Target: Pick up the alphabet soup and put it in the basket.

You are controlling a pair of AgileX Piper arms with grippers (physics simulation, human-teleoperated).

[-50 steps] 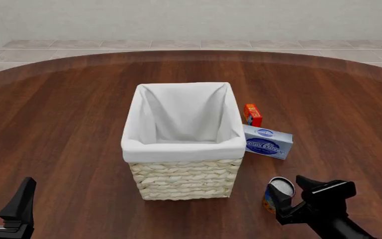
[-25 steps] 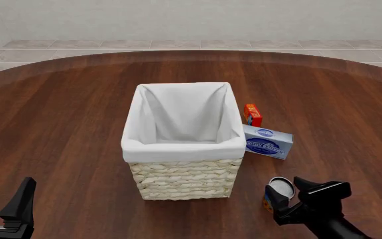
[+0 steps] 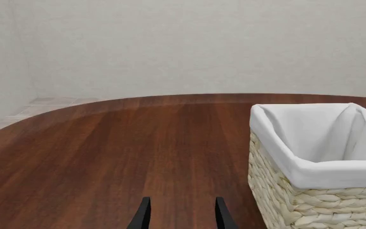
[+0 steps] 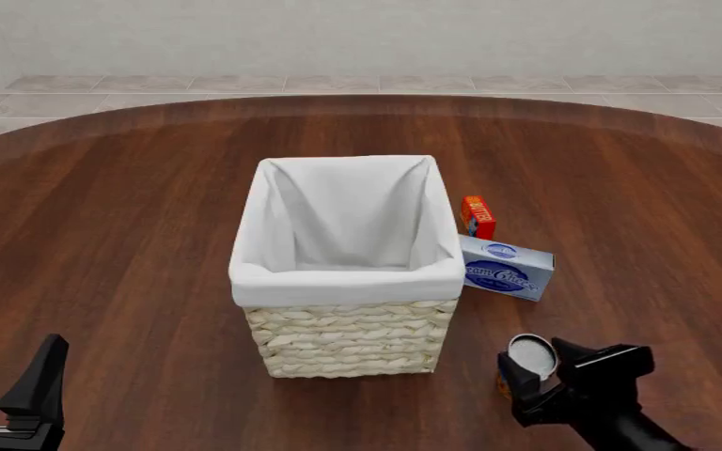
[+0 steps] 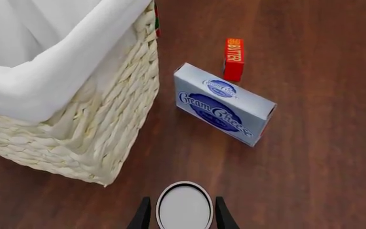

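Note:
The alphabet soup (image 4: 532, 354) is a small can with a silver lid, standing upright on the table to the front right of the basket (image 4: 349, 282). My right gripper (image 4: 545, 366) is open and straddles the can, one finger on each side, with small gaps showing in the right wrist view (image 5: 181, 215). The can's lid (image 5: 184, 206) shows between the fingers there. The wicker basket with white lining (image 5: 75, 114) stands beside it and holds nothing visible. My left gripper (image 4: 7, 355) is open and empty at the front left; its fingers (image 3: 143, 217) point past the basket (image 3: 310, 171).
A blue-and-white cream cheese box (image 4: 508, 268) lies just behind the can, right of the basket, also in the right wrist view (image 5: 224, 102). A small red-orange butter box (image 4: 477, 216) stands behind it (image 5: 234, 59). The round wooden table ends in a tiled floor beyond.
My right gripper has sunk a little lower and shifted slightly left around the can. The can stays on the table. The left arm has not moved.

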